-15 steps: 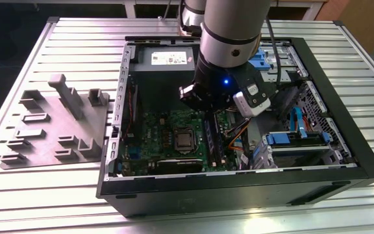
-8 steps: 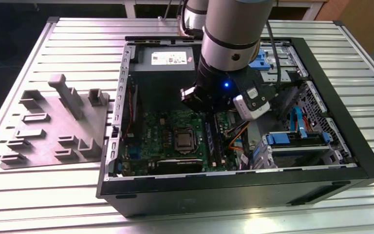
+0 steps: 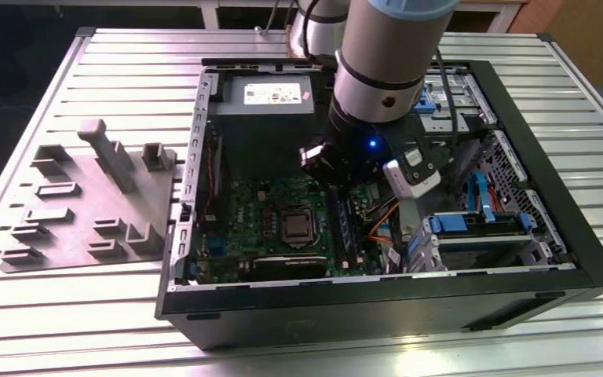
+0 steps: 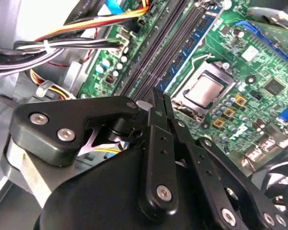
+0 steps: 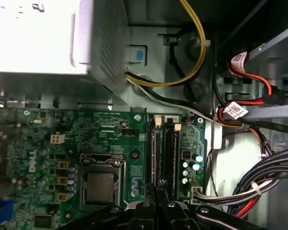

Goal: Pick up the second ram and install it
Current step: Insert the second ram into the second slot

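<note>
Fingers (image 4: 156, 124), closed together with nothing seen between them, sit over the middle to far part of the ram (image 5: 151, 153), apparently seated upright near the motherboard's (image 5: 38, 143) cable-side edge, long axis running toward the power supply (image 5: 38, 38).

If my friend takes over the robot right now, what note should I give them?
Hand: down inside the computer case, fingers closed together, tips over the memory slots.
Second ram: probably the blue strip with black chips standing in a slot right at the fingertips.
Done: it looks picked up and brought to its slot.
Left: I cannot tell whether it is pushed fully in, so treat that as open.
</note>
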Robot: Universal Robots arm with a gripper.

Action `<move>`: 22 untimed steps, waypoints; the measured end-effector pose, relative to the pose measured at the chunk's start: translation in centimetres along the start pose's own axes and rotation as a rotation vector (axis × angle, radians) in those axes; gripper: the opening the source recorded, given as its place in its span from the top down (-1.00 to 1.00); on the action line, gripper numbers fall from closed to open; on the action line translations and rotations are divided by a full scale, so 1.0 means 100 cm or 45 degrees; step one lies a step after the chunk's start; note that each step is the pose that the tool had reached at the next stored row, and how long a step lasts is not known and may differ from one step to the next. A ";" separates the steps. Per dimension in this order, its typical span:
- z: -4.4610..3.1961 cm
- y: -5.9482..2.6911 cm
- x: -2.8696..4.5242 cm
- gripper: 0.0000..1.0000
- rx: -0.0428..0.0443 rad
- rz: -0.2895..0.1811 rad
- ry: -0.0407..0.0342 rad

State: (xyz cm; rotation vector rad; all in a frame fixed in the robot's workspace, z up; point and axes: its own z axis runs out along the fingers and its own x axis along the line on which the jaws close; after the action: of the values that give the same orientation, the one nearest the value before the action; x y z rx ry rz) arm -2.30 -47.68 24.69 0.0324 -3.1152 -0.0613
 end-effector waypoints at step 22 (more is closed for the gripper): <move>0.0169 -0.0007 -0.0005 0.76 0.000 0.000 0.0002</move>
State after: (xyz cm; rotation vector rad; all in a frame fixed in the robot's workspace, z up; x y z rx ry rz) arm -2.28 -47.68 23.00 0.0324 -3.1150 -0.0610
